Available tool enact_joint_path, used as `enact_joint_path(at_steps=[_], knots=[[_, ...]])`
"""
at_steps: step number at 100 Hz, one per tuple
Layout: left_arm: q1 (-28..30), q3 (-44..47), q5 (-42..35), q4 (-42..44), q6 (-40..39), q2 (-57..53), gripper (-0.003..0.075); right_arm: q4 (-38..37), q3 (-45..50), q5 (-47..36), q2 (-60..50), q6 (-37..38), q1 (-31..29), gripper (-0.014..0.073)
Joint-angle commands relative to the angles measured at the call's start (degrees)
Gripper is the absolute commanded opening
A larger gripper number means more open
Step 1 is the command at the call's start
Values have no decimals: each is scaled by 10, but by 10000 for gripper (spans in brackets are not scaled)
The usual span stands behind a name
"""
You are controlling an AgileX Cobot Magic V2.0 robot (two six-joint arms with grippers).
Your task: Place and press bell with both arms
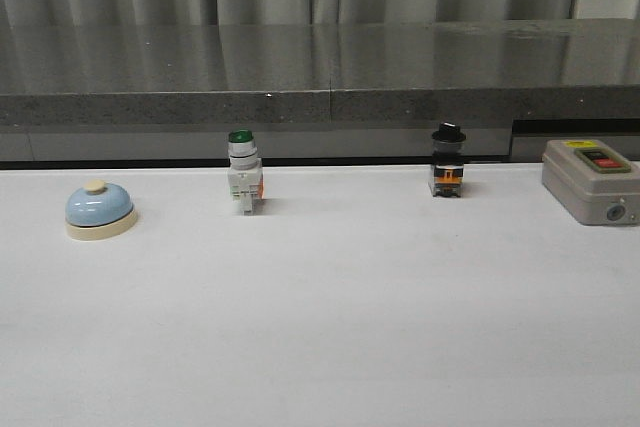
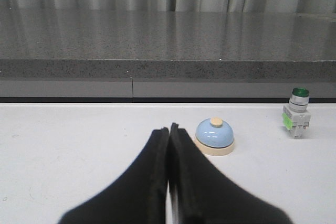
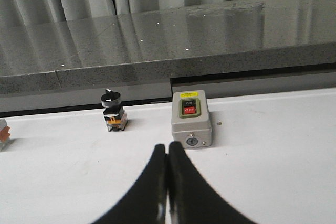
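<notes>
The light-blue bell (image 1: 99, 210) with a cream base ring and cream button stands upright on the white table at the far left. It also shows in the left wrist view (image 2: 214, 136), just beyond and to one side of my left gripper (image 2: 168, 129), which is shut and empty. My right gripper (image 3: 168, 147) is shut and empty, close in front of the grey box. Neither arm shows in the front view.
A green-capped white pushbutton switch (image 1: 243, 172) stands right of the bell. A black-knobbed selector switch (image 1: 447, 161) stands further right. A grey box with a red button (image 1: 593, 180) sits at the right edge. A grey stone ledge (image 1: 320, 77) runs along the table's back.
</notes>
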Motion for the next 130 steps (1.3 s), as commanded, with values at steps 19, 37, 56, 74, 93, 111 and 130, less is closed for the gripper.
enact_joint_path(at_steps=[19,37,56,74,93,111,130], knots=[[1,32,-46,0,-5,-18,-21,-6,-11,-49,-12,-2,-4,-64],[1,32,-58,-3,-5,-18,-21,-6,-11,-49,-12,-2,-4,-64],[1,14,-59,-3,-5,-18,-21,-6,-11,-49,-12,-2,-4,-64],[1,-45,-56,-15,-5,7,-21,-6,-11,-49,-12,-2,-4,-64],[1,-142,-6,-18,-5,97,-21,-6,-11,-49,-12,-2,-4,-64],[1,-241,68,-29,-5,205,-21,-6,-11,-49,-12,-2,-4,-64],[1,-349,175,-29,-5,325,-21,-6,-11,-49,-12,-2,-4,-64]])
